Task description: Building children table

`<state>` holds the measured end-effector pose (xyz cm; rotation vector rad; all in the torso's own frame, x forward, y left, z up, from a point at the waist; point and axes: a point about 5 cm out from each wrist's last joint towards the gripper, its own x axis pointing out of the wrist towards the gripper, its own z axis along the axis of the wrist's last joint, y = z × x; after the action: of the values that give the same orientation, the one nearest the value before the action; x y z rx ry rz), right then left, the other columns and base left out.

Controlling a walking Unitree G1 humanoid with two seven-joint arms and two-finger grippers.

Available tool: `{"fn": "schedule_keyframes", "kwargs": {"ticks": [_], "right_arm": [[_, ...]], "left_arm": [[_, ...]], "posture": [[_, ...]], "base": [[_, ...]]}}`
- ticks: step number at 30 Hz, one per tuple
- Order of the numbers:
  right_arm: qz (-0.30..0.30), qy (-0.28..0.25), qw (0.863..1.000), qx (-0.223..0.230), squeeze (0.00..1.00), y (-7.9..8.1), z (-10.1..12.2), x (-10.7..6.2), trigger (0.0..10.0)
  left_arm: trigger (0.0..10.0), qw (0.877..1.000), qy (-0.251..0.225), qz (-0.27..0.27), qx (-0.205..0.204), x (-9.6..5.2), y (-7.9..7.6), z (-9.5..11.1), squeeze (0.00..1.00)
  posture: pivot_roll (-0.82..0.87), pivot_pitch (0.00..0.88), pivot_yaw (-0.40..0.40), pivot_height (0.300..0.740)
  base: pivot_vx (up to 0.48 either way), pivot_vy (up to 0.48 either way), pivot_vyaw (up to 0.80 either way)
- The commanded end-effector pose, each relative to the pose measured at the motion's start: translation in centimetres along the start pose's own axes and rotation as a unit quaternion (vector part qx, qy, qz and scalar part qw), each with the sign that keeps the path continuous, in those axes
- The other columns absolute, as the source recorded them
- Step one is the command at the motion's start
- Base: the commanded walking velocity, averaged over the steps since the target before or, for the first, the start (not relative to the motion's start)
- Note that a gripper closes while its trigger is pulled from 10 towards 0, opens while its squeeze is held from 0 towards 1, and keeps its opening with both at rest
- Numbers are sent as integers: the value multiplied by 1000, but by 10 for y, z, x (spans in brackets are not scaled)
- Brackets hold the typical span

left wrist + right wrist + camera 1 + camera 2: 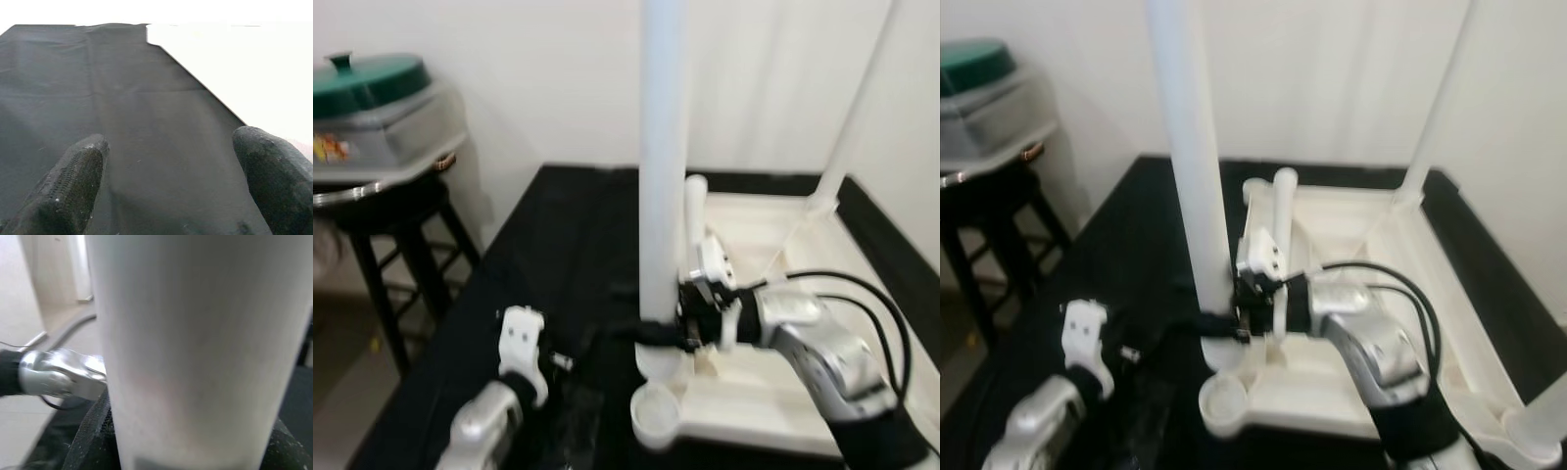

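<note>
Overturned white children's table top [773, 392] lying underside up on a black cloth [558, 245]. A tall white table leg [662, 157] stands upright at the top's near-left corner, its foot not yet in the corner socket. The right claw [668, 333] is clamped around this leg low down, just above its foot, black fingers on both sides of the tube; in the right wrist view the leg [195, 347] is seen close up, with a finger [93, 440] against its lower edge. A second, thinner-looking leg [857, 108] rises from the far-right corner of the top. The open round corner socket [655, 411] sits at the top's near edge, just in front of the held leg. A short white tube [695, 220] stands just behind the held leg. The left claw [171, 176] hangs over the cloth to the left of the top, fingers [73, 181] spread apart with nothing between them. Far left of the top, a black stool [391, 235] carries a green-lidded plastic box.
</note>
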<state>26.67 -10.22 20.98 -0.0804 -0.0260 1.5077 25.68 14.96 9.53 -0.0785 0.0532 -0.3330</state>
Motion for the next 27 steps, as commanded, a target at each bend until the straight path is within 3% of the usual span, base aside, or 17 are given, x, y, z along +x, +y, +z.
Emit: {"fn": "schedule_keyframes", "kwargs": {"ticks": [1, 9, 12, 27], "right_arm": [[28, -4, 1000, -2, 0, 5, 3, 4, 10000], [63, 13, 998, 25, 0, 14, -5, 1, 10000], [86, 16, 994, 59, 0, 19, -13, 0, 10000], [98, 23, 992, 79, 0, 23, -20, -1, 10000]], "left_arm": [[10000, 1000, 7, 11, 2, -4, 7, -4, 0], [10000, 1000, 8, 11, -3, -7, 8, -5, 0], [10000, 998, 22, 55, 20, -8, 16, -10, 0], [10000, 993, 45, 102, 33, -11, 27, -16, 0]], "posture": [[-46, 22, -6, 740], [-44, 35, -7, 740], [-42, 45, -6, 740], [-35, 59, -6, 740]], "base": [[0, 0, 0], [0, -58, 0], [0, 0, 0], [0, 0, 0]]}}
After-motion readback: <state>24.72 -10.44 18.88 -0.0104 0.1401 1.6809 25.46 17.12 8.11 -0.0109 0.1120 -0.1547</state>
